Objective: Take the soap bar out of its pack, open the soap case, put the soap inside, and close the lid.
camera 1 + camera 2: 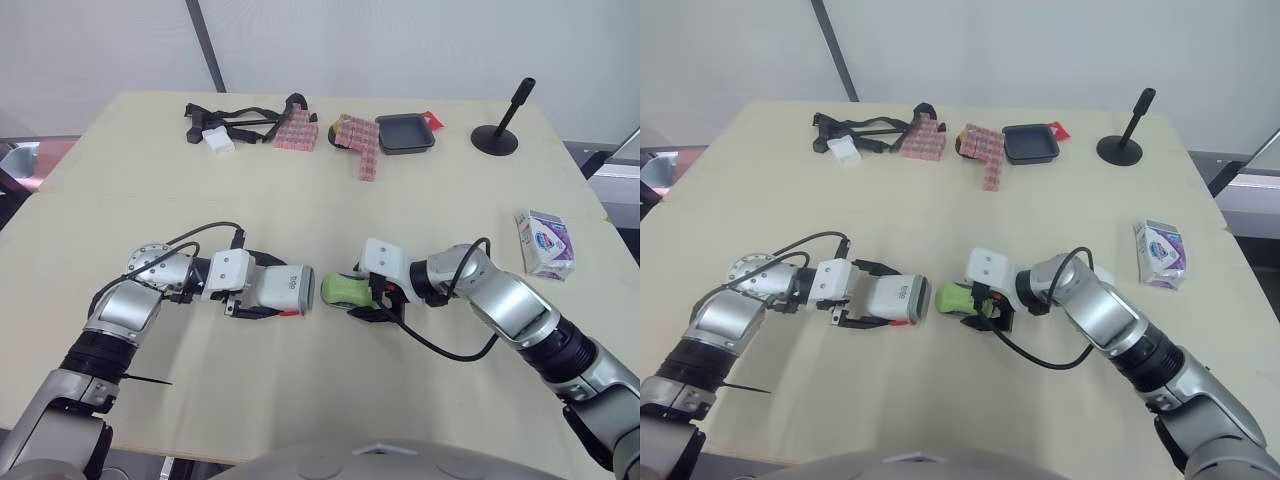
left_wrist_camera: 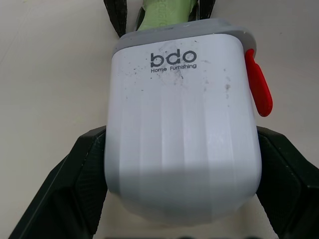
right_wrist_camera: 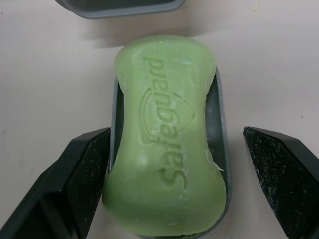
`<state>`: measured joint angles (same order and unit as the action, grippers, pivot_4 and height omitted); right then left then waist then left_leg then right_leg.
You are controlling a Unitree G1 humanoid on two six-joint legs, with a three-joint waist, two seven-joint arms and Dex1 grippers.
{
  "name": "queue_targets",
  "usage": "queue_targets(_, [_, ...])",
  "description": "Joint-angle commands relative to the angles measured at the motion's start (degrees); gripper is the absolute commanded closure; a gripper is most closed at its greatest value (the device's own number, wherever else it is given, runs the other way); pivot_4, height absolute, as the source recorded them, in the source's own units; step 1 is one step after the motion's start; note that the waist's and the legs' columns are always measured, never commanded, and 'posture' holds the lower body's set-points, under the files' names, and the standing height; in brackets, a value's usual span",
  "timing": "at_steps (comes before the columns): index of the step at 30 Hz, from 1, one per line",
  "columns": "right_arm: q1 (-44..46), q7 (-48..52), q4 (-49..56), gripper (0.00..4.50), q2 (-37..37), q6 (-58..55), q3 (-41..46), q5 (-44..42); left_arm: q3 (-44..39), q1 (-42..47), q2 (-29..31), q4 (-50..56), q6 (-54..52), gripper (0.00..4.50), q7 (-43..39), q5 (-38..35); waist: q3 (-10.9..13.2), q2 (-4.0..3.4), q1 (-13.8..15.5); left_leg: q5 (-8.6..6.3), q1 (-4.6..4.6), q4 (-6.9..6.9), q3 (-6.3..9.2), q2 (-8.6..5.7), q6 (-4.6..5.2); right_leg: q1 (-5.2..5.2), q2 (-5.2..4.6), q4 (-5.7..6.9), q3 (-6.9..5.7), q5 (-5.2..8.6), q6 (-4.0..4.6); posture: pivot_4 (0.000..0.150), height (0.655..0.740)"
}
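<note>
The green soap bar (image 3: 167, 134), stamped Safeguard, lies on the grey inner tray (image 3: 222, 124) at the table's middle. My right gripper (image 1: 358, 293) stands open around soap and tray, one finger (image 3: 84, 174) near the tray's side, the other (image 3: 279, 169) apart from it. Just to the left, the white soap case (image 2: 184, 124) with a red latch (image 2: 259, 84) lies on its side, its grey-rimmed mouth facing the soap. My left gripper (image 1: 265, 290) is shut on it, fingers pressed to both flanks. The white and purple soap pack (image 1: 545, 243) lies at the right.
Along the far edge lie a black strap with a white block (image 1: 230, 125), pink packets (image 1: 360, 145), a dark square tray (image 1: 405, 132) and a black stand (image 1: 497, 135). Cables loop from both wrists over the table.
</note>
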<state>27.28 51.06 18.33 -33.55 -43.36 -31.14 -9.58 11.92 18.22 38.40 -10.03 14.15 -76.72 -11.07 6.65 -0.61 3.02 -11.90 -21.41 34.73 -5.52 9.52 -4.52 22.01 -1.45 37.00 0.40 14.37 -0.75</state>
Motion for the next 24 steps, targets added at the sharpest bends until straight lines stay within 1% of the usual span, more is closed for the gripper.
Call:
queue_targets(1, [-0.01,0.25,0.14,0.0,0.1,0.86,0.27,0.66,-0.49,0.3,0.18,1.39,-0.03,1.04,0.04,-0.54,0.0,0.0,0.0,0.0,0.0,0.0,0.0,0.0,0.0,0.0,0.0,0.0,0.0,0.0,0.0,0.15,0.74])
queue_targets(2, [-0.11,0.23,0.15,0.0,0.18,0.76,0.33,0.67,-0.49,0.26,0.19,1.44,-0.02,1.04,0.06,-0.53,0.0,0.0,0.0,0.0,0.0,0.0,0.0,0.0,0.0,0.0,0.0,0.0,0.0,0.0,0.0,0.15,0.74])
queue_targets(5, [-0.46,0.28,-0.18,0.77,0.3,1.03,0.43,0.73,-0.38,0.16,0.09,1.82,-0.21,1.04,0.13,-0.58,0.0,0.0,0.0,0.0,0.0,0.0,0.0,0.0,0.0,0.0,0.0,0.0,0.0,0.0,0.0,0.15,0.74])
queue_targets(8, [-1.06,0.75,-0.08,1.75,0.26,0.65,0.58,0.07,-0.34,0.21,0.01,1.92,-0.23,1.04,0.17,-0.58,-0.01,0.02,-0.06,0.0,0.0,0.0,0.0,0.0,0.0,-0.01,0.0,0.01,0.0,0.0,0.0,0.15,0.74])
queue_targets(9, [-1.18,0.88,-0.03,1.92,0.22,0.64,0.57,0.03,-0.35,0.24,0.01,1.91,-0.22,1.04,0.17,-0.58,-0.01,0.01,-0.07,0.0,0.0,-0.01,0.0,0.01,-0.01,-0.06,0.0,0.0,0.0,0.0,0.0,0.15,0.74])
queue_targets(20, [0.24,2.24,-1.11,1.92,-0.84,3.8,0.01,1.89,-0.48,0.65,-0.17,1.62,-0.23,1.04,0.43,-0.36,-0.01,0.01,-0.05,0.0,0.0,-0.02,0.0,0.02,-0.02,-0.11,0.0,0.01,0.0,0.0,0.0,0.15,0.74])
queue_targets(24, [1.7,4.21,-0.08,1.92,-1.93,2.66,1.39,1.06,-0.42,0.42,-0.26,1.62,0.01,1.04,0.53,-0.24,0.0,0.01,0.01,0.0,0.0,-0.01,0.0,0.01,-0.02,-0.11,0.0,0.01,0.0,0.0,0.0,0.15,0.74])
